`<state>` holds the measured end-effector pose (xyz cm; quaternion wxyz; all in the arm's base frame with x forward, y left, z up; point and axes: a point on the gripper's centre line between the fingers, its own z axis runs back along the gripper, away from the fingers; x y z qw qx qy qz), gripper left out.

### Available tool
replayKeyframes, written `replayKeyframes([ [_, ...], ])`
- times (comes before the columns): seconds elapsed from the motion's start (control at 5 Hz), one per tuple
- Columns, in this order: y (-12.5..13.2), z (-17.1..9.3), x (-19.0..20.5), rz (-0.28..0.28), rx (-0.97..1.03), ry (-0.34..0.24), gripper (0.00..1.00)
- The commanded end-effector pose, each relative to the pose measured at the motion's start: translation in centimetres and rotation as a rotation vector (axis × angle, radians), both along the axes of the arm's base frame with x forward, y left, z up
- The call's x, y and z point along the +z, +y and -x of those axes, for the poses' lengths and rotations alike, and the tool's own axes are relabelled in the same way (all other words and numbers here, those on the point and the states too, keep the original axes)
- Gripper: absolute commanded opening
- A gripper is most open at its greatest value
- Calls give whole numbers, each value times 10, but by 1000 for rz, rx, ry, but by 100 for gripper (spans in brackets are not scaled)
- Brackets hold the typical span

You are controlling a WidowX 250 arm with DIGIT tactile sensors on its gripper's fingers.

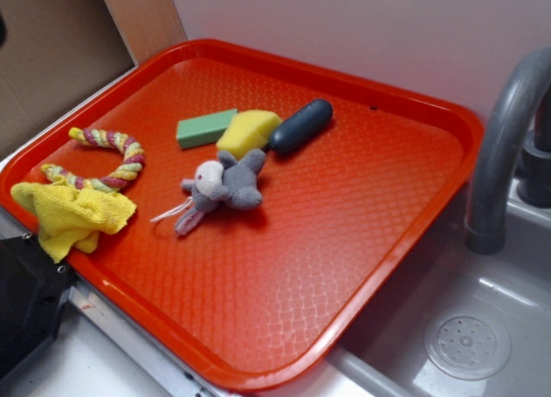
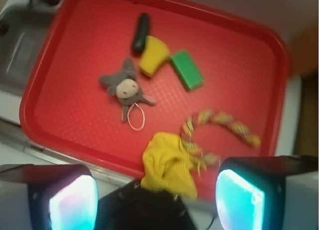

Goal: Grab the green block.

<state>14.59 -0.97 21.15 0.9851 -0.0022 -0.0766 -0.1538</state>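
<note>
Exterior: oblique, near. Wrist: high, downward. Shared: tray [image 1: 448,121] [image 2: 279,50].

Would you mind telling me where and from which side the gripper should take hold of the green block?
Grip the green block across its narrow width, near its free end, coming straight down from above. It lies flat on the red tray, and its other end sits close against the yellow piece. The gripper looks open.

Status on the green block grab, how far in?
Nothing done: the green block lies untouched on the red tray, beside the yellow sponge piece. In hand: the gripper is open and empty, high over the tray's near edge by the yellow cloth. Left: move over the block, descend, close, lift.
</note>
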Motion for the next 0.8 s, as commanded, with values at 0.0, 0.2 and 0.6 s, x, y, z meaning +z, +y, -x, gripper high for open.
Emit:
replayKeyframes([
  [0.0, 20, -52, -43, -96, -104, -13, 100],
  [0.2, 26, -70, -59, -150, -74, 6, 100],
  [0.6, 30, -97, -104, -202, -97, 86, 100],
])
